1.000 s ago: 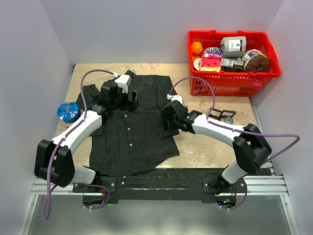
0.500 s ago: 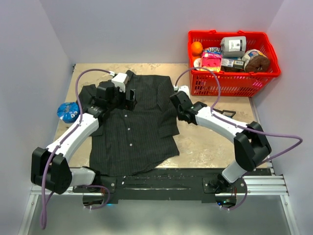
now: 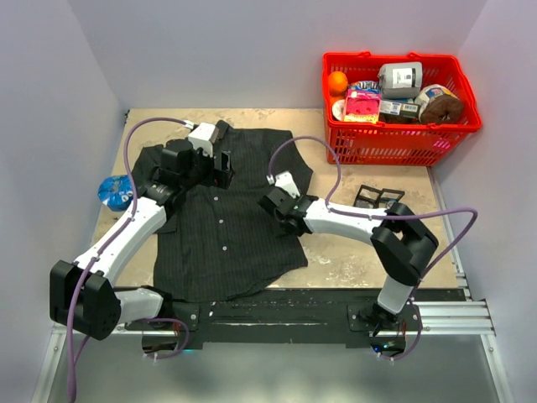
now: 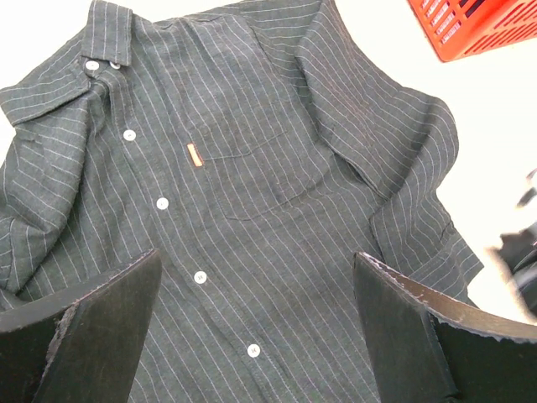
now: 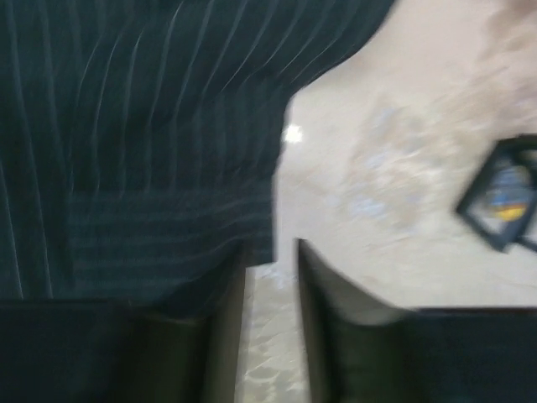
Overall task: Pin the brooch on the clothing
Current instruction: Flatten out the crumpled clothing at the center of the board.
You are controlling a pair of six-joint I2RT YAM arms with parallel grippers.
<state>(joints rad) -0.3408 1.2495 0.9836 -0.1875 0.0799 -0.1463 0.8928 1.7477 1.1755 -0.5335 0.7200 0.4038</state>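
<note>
**A:** Charcoal pinstripe clothing (image 3: 226, 239) lies flat and front up on the bench (image 3: 352, 260), centre-left of the overhead frame, with the neck end toward the top. What moved?

**B:** The right tool (image 3: 275, 204). Half a second ago it sat higher, at the clothing's right margin below the red basket (image 3: 386, 149). It has now swung back down and left onto the sleeve edge at frame centre. The left tool (image 3: 222, 170) crept slightly up-frame.

**A:** State of each?

**B:** Left is released, fingers spread wide, hanging over the chest. In its wrist view the chest pocket (image 4: 252, 180) and red tag (image 4: 195, 155) sit just above the gap. Right has its fingers drawn in to a slit with bare bench showing through. That view is blurred, with the cuff corner right at the tips. It reads as clamped on nothing.

**A:** Brooch?

**B:** Likely the small round, coloured piece in the black tray right of the clothing. Neither tool carries one.

**A:** What does that mean for the task?

**B:** My judgement is that pinning has not begun. The right arm's out-and-back looks like sleeve tidying or searching. The brooch has to be picked up first.

**A:** Where is the clothing relative to the tools?

**B:** It lies directly beneath the left tool, apparently clear of it. The right tool sits at its right-hand edge, with cloth on the left of the wrist frame and bench on the right.
</note>
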